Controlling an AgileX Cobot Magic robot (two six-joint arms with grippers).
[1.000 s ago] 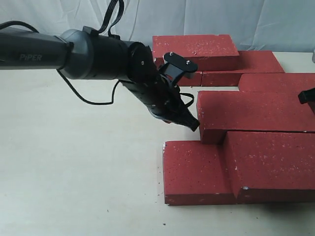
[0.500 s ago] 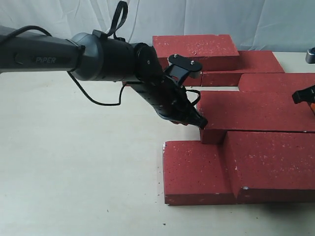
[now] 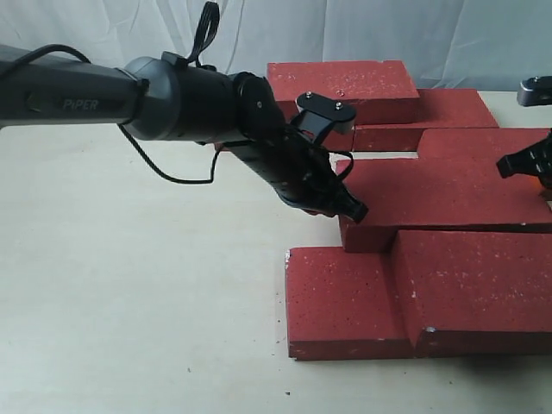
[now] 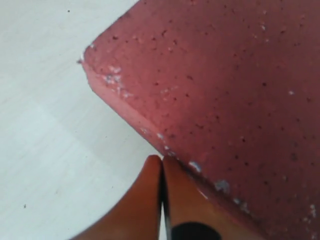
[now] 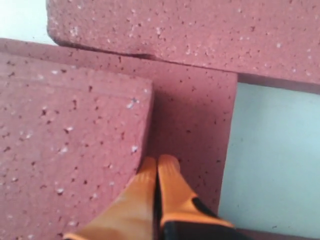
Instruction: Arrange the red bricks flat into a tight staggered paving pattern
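Here the left gripper (image 3: 354, 210) is clenched on nothing: its orange fingers (image 4: 142, 200) are pressed flat together, and their tips touch the end edge of one of the red bricks (image 3: 435, 194), a paver that lies on top of its neighbours. Just below those tips a flat brick (image 3: 345, 302) rests on the table (image 3: 129, 302), partly covered by another brick (image 3: 479, 289) stacked on it. Behind the gripper a stacked brick (image 3: 341, 80) sits over the back row. The right gripper (image 5: 157, 165) is likewise closed and empty (its two tips lie side by side). It sits at the step where a raised brick (image 5: 70, 145) meets a lower brick (image 5: 192, 125), with bare table just beyond that lower one.
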